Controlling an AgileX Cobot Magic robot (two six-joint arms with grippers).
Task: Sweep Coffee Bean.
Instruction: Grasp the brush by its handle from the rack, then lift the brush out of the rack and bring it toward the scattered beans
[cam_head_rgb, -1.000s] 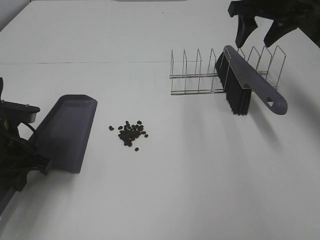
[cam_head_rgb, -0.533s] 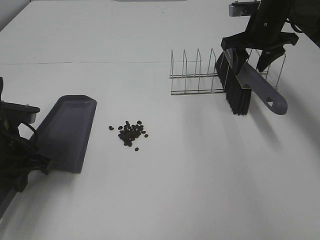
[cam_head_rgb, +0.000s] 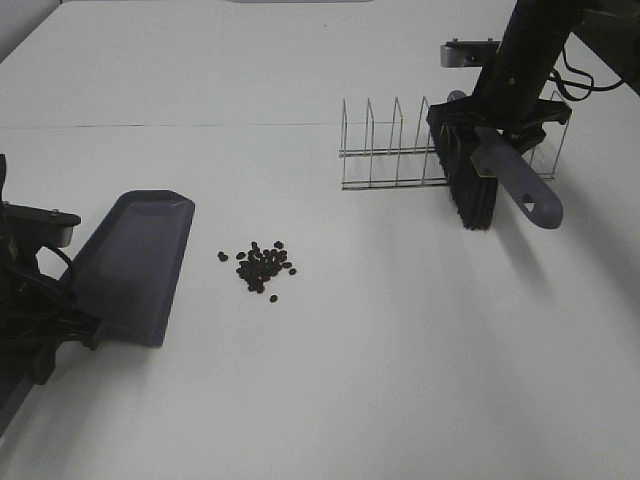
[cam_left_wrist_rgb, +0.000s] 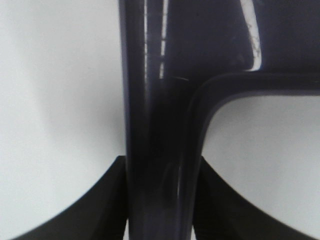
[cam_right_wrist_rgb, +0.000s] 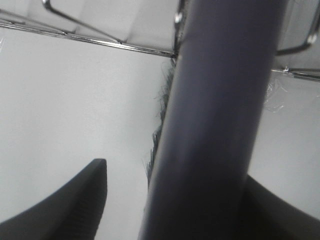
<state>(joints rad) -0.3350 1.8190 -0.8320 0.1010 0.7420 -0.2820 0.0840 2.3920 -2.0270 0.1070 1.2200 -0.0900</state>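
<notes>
The coffee beans (cam_head_rgb: 262, 268) lie in a small dark cluster on the white table, left of centre. A dark dustpan (cam_head_rgb: 135, 265) rests just left of them, its open edge toward them. My left gripper (cam_head_rgb: 72, 325) is shut on the dustpan's handle (cam_left_wrist_rgb: 160, 125), with both fingers pressed against it. A black-bristled brush (cam_head_rgb: 478, 178) with a grey handle (cam_head_rgb: 520, 190) leans in the wire rack (cam_head_rgb: 395, 150). My right gripper (cam_head_rgb: 497, 122) straddles the brush's back (cam_right_wrist_rgb: 215, 110). One finger (cam_right_wrist_rgb: 75, 200) stands clear of it, so the jaws are open.
The wire rack stands at the back right, and its wires (cam_right_wrist_rgb: 100, 40) run close behind the brush. The dustpan's handle lies near my left arm at the lower left.
My right gripper has come down from above the rack and now straddles the brush. The brush's handle has shifted slightly. The left arm, dustpan and beans have not moved.
</notes>
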